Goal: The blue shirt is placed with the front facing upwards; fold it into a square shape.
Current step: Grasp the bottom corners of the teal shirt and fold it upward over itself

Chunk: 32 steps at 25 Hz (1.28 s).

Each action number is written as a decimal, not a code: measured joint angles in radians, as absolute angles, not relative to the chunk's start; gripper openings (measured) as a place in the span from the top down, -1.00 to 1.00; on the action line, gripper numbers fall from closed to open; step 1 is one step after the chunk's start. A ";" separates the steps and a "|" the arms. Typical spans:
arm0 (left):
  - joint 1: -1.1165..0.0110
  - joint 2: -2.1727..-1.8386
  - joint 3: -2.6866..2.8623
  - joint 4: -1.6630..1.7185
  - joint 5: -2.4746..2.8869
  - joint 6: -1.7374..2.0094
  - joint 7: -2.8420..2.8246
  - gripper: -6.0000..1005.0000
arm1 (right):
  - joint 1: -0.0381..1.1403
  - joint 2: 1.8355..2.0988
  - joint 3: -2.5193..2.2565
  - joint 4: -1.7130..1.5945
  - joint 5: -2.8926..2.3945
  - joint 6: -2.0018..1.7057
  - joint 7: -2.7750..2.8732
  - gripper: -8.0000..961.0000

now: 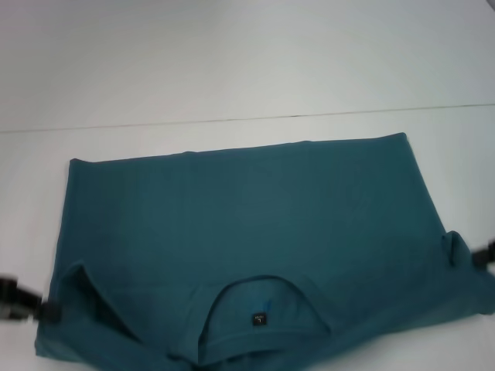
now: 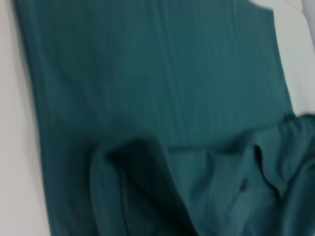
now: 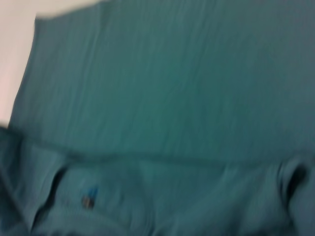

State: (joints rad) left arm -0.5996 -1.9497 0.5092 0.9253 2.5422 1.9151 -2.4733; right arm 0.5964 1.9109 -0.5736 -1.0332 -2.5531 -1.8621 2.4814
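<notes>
The blue shirt (image 1: 247, 216) lies spread across the white table (image 1: 232, 62), a wide teal rectangle. Its round collar (image 1: 263, 280) and dark neck tag (image 1: 259, 318) sit at the near edge, and no print shows. My left gripper (image 1: 46, 311) is at the shirt's near left edge, where the cloth rises in a fold. My right gripper (image 1: 473, 255) is at the near right edge, where the cloth is drawn up to a point. Both seem shut on the cloth. The shirt fills the left wrist view (image 2: 162, 73) and the right wrist view (image 3: 172, 83). The tag shows in both (image 2: 242, 184) (image 3: 87, 201).
A thin seam line (image 1: 232, 120) crosses the table beyond the shirt's far edge. Bare white table shows beyond the seam and in narrow strips at the left and right of the shirt.
</notes>
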 joint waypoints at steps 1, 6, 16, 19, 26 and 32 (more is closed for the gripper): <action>-0.624 -1.940 0.514 0.903 2.548 1.885 -2.492 0.86 | 0.603 1.907 -0.565 -1.029 -2.552 -1.843 2.488 0.98; -0.697 -1.926 0.537 0.866 2.589 1.803 -2.551 0.85 | 0.636 1.895 -0.550 -1.020 -2.552 -1.744 2.523 0.98; -0.782 -1.906 0.601 0.864 2.595 1.668 -2.656 0.84 | 0.687 1.895 -0.545 -1.015 -2.551 -1.561 2.589 0.98; -0.801 -1.906 0.633 0.858 2.596 1.602 -2.682 0.83 | 0.695 1.899 -0.551 -1.013 -2.550 -1.511 2.611 0.98; -0.828 -1.914 0.736 0.804 2.596 1.422 -2.718 0.82 | 0.730 1.921 -0.579 -0.937 -2.553 -1.363 2.615 0.98; -0.835 -1.938 0.771 0.766 2.596 1.277 -2.713 0.80 | 0.759 1.948 -0.658 -0.875 -2.557 -1.175 2.612 0.99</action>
